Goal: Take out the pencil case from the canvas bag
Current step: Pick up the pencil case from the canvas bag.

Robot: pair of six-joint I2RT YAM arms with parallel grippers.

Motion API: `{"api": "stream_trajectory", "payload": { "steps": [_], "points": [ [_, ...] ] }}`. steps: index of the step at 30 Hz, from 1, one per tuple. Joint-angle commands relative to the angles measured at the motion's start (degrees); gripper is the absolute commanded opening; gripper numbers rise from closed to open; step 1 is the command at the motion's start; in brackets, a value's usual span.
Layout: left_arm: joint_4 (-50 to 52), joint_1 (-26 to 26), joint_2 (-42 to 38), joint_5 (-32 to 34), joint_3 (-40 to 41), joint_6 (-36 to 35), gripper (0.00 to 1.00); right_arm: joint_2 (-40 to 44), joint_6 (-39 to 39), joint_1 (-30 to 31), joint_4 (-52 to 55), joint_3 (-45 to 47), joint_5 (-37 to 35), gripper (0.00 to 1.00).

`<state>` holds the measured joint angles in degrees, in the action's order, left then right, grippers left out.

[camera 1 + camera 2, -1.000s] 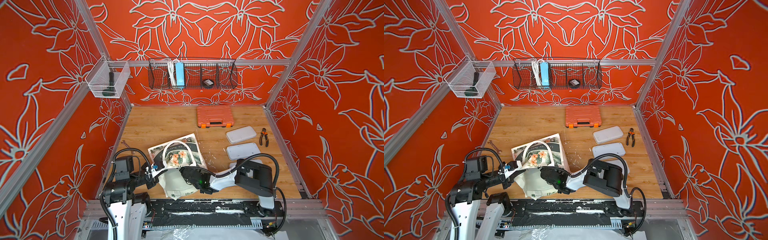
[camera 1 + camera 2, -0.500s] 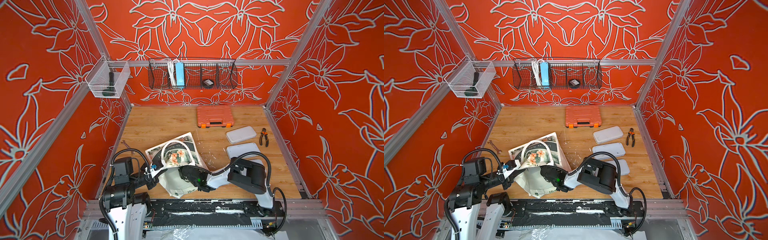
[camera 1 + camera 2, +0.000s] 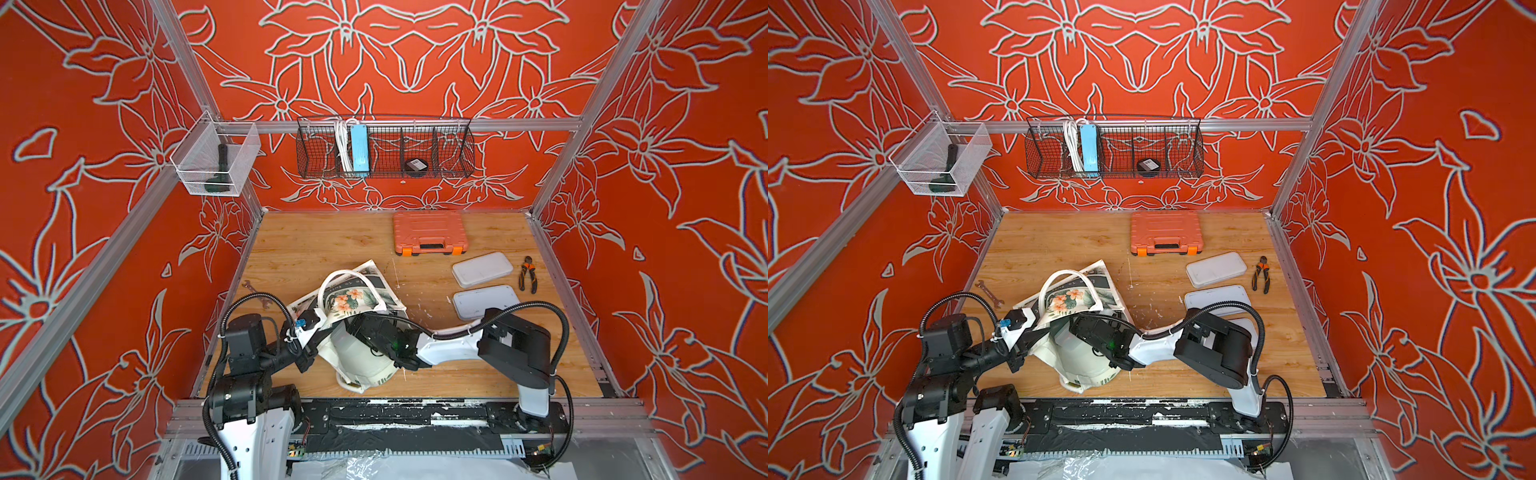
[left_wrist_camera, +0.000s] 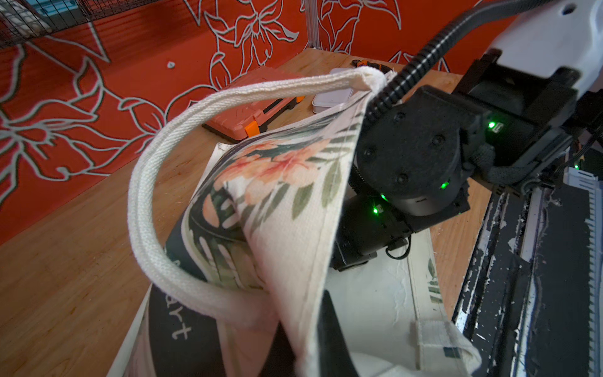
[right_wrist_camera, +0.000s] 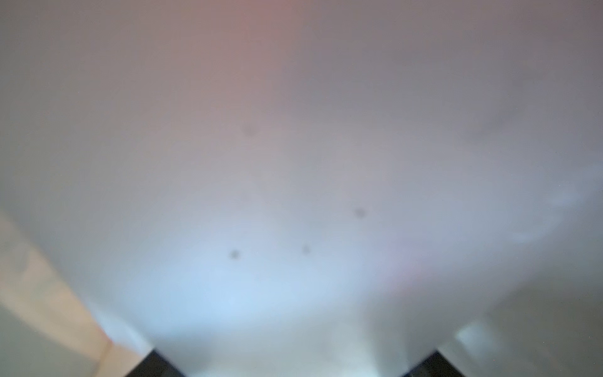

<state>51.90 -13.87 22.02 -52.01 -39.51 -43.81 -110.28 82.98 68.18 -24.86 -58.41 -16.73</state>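
lying slumped at the near middle of the wooden table (image 3: 316, 249), the canvas bag (image 3: 353, 297) shows no pencil case outside it, so that is likely inside. the left gripper (image 3: 316, 326) has its fingers (image 4: 329, 326) pressed together on the upper rim of the cloth, lifting it so the mouth gapes. through that gap the right gripper (image 5: 288, 365) reaches in; its wrist view is a pale blur, dark fingers (image 5: 156, 367) standing apart, and whether they pinch anything i cannot tell. farther off lie white lidded boxes (image 3: 482, 270), pliers (image 3: 528, 280) and the orange tool case (image 3: 430, 232), well clear of the work.
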Motion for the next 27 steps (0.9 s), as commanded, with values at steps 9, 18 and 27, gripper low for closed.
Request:
{"api": "stream_trajectory", "payload": {
  "steps": [9,18,27],
  "points": [
    [4.3,0.3,1.6,-2.4,0.1,-10.1,0.0,5.6,-12.3,1.2,3.4,-1.3,2.1,0.58],
    [8.9,0.5,4.4,1.8,-0.8,-18.7,0.0,13.6,-15.3,3.1,3.7,1.1,1.2,0.58],
    [6.1,1.2,5.4,5.3,-1.4,-19.9,0.0,20.2,-13.8,4.3,3.7,6.5,1.4,0.59]
  ]
}}
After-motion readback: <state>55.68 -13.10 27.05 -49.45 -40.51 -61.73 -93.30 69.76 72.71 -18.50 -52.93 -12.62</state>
